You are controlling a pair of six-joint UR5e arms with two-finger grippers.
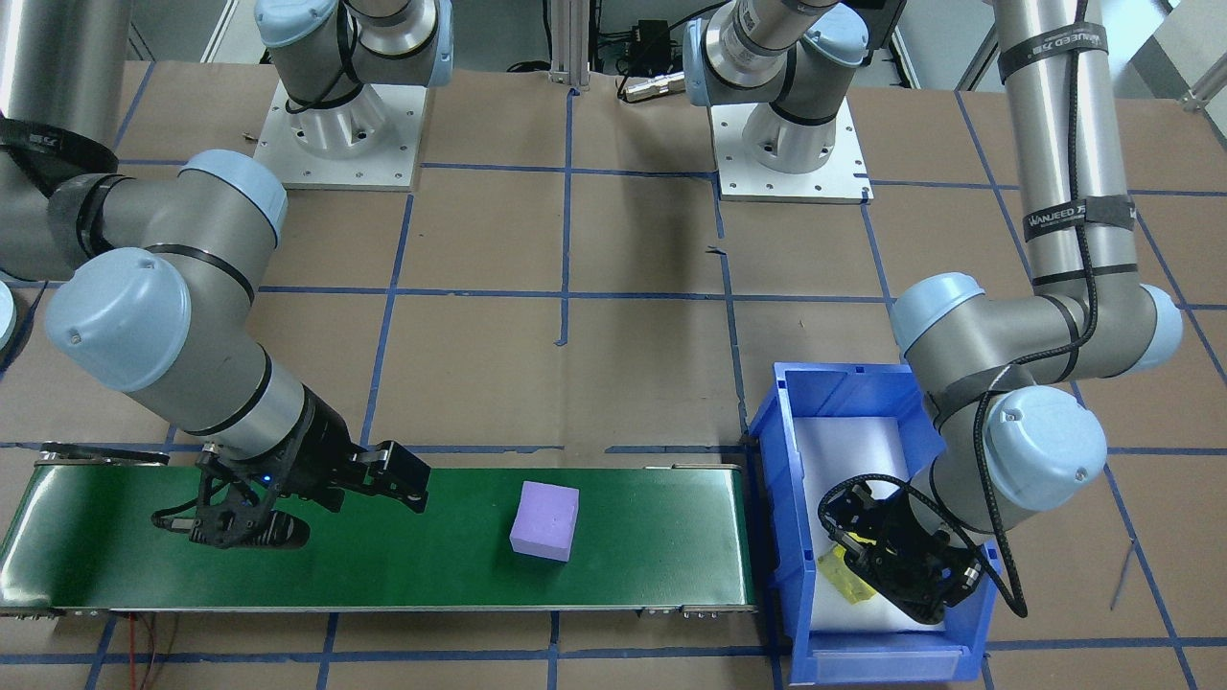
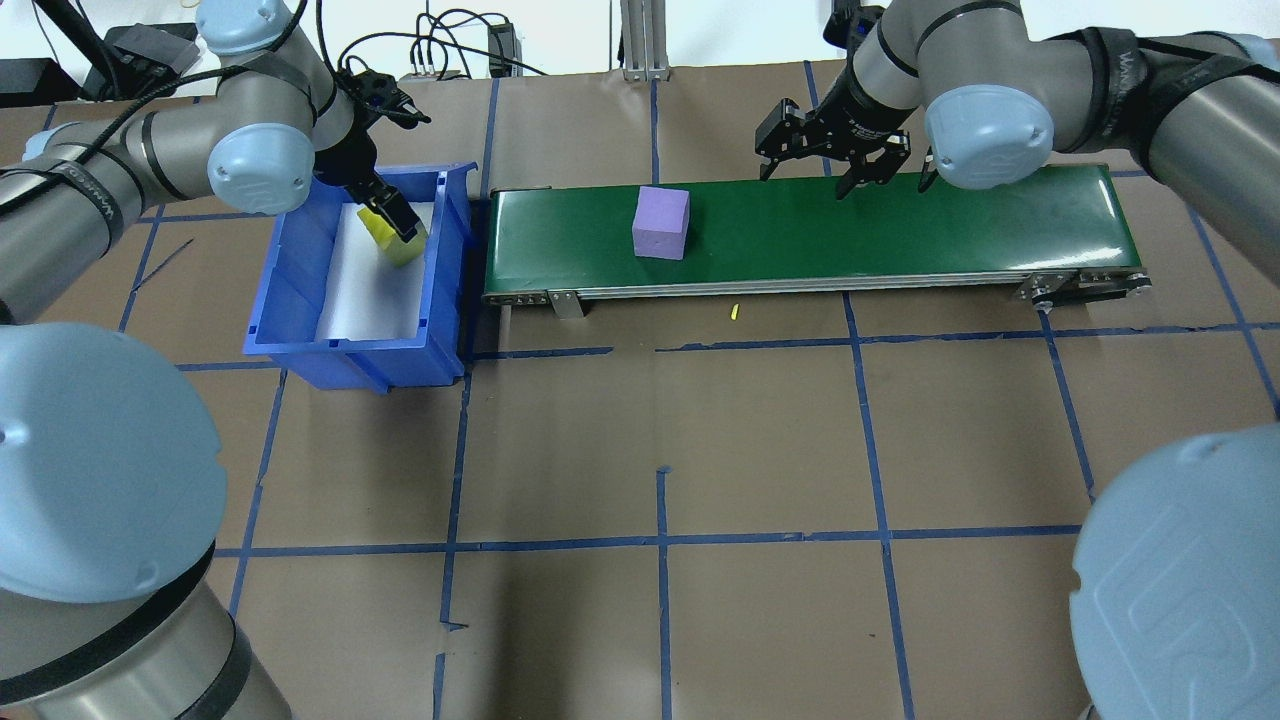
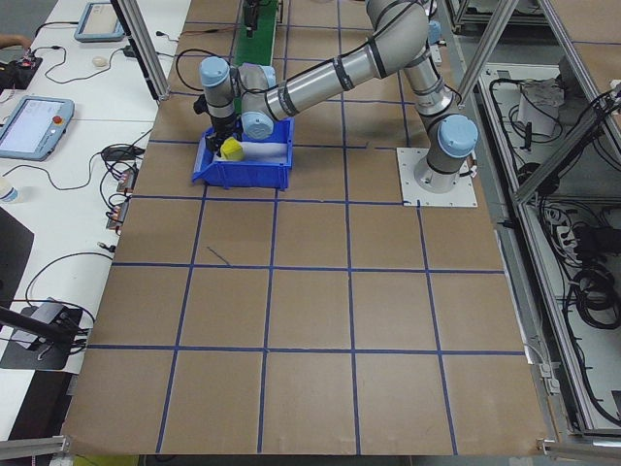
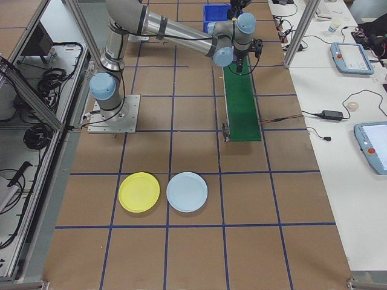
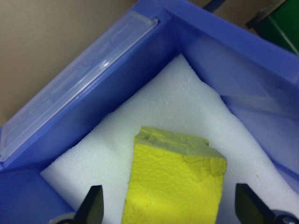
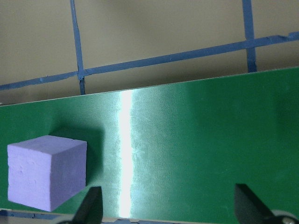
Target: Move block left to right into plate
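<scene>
A purple block [image 2: 661,223] is seen resting on the green belt [image 2: 900,225], toward the end nearest the blue bin [image 2: 300,300], with nothing touching it. The right pincer [image 2: 845,165] is held over the belt, well apart from the block, its fingers spread and nothing between them. The left pincer [image 2: 388,215] is lowered into the bin, where a yellow block [image 2: 392,238] is seen between its fingers above the white foam liner [image 2: 360,290]; in the left wrist view the fingertips [image 5: 93,207] are set wide of the block's sides, so whether it is gripped cannot be told. A yellow plate [image 4: 139,191] and a pale blue plate [image 4: 187,191] lie side by side on the brown surface [image 2: 660,450], far from the belt.
</scene>
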